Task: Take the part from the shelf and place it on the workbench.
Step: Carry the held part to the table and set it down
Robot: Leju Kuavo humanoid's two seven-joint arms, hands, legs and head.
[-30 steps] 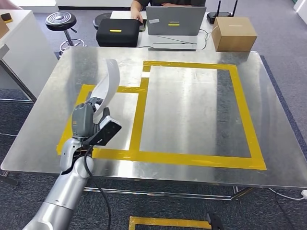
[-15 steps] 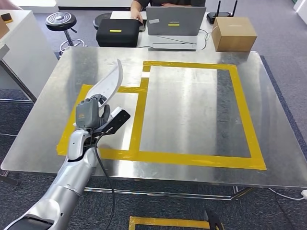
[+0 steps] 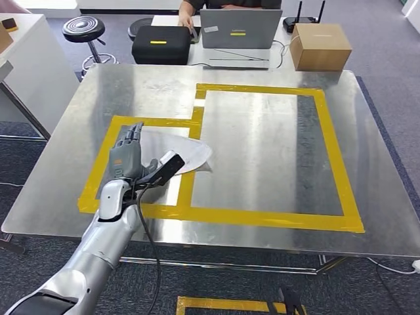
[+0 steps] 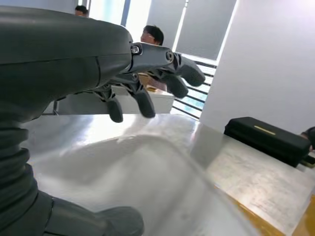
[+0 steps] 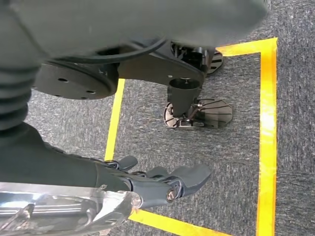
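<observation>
The part (image 3: 186, 149) is a thin white curved sheet. It lies flat on the metal workbench (image 3: 257, 151), across the yellow tape line between the small taped square (image 3: 106, 149) and the large one. My left hand (image 3: 127, 156) hovers just at the part's near-left end with its fingers spread and nothing gripped. In the left wrist view the white part (image 4: 148, 182) is a blur under the spread fingers (image 4: 174, 73). My right hand (image 5: 163, 179) hangs over the carpet floor with its fingers stretched out and holds nothing.
Beyond the workbench's far edge stand a black case (image 3: 161, 44), a laptop (image 3: 240, 28) with a person (image 3: 187, 13) behind it, and a cardboard box (image 3: 319, 46). A stool (image 3: 83, 29) and a white table (image 3: 29, 65) are at the far left. Yellow floor tape (image 3: 228, 304) lies below.
My left hand has sunk toward the table and tipped the part from upright to flat. Its fingers have spread and let the part go onto the workbench.
</observation>
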